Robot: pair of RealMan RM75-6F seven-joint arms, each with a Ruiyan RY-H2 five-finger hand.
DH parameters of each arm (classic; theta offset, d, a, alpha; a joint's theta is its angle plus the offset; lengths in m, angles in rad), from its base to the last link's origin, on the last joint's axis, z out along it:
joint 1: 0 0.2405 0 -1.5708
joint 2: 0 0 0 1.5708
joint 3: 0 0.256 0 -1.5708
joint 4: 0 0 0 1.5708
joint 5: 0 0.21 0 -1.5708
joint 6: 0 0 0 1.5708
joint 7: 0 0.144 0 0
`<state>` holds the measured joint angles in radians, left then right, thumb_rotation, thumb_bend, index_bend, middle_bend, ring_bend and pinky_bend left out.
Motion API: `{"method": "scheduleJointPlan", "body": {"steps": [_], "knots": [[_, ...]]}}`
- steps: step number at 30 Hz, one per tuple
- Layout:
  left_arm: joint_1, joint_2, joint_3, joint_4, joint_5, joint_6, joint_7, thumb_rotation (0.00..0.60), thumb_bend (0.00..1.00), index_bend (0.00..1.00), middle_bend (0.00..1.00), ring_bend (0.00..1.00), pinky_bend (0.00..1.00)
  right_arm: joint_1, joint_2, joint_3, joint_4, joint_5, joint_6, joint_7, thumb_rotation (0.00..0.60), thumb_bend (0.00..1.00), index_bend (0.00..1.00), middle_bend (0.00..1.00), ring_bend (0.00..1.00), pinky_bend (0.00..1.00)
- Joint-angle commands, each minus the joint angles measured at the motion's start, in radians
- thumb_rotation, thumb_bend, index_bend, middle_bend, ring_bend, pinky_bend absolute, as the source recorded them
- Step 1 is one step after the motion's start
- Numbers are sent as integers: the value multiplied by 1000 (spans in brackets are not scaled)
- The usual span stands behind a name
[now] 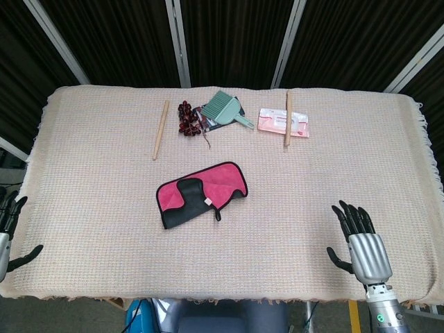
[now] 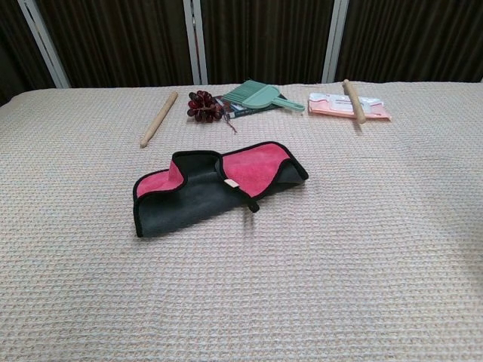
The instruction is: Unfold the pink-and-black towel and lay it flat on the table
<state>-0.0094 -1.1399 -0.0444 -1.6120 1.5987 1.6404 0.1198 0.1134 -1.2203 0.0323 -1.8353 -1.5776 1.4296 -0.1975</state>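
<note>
Lying folded mid-table, towel [image 1: 200, 193] well apart from both hands; right hand [image 1: 361, 244] fingers spread, left hand [image 1: 8, 232] unclear.

Table [image 1: 104, 173] covered by beige woven cloth [image 1: 291, 187]. On it: folded pink-and-black towel [image 1: 200, 193] mid-table; far side, two wooden sticks [image 1: 160, 130] [image 1: 286, 118], dark grape bunch [image 1: 188, 118], green brush [image 1: 227, 109] on a dark card, pink packet [image 1: 284, 122], possibly sealed.

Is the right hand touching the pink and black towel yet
Apart. The head view shows the right hand open near the table's front edge, with a wide stretch of bare tablecloth between it and the folded towel.
</note>
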Motion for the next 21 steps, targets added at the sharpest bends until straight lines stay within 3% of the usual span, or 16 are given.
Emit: {"method": "scheduleJointPlan", "body": {"steps": [1,10,21], "knots": [[-6,-10,-5,13,-12,-11,14,600,1,0,0,0,0,48,-12,12,49,-49,-40,19,600,309,0,0,0,0],[-12,-24,-17,16,-21,-9,41,600,1,0,0,0,0,202,-117,59,78,-63,-216,10,600,309,1,0,0,0],[-16,-26,-36,23,-48,-7,50,600,1,0,0,0,0,339,-353,148,115,115,-379,-139,600,310,2,0,0,0]]}}
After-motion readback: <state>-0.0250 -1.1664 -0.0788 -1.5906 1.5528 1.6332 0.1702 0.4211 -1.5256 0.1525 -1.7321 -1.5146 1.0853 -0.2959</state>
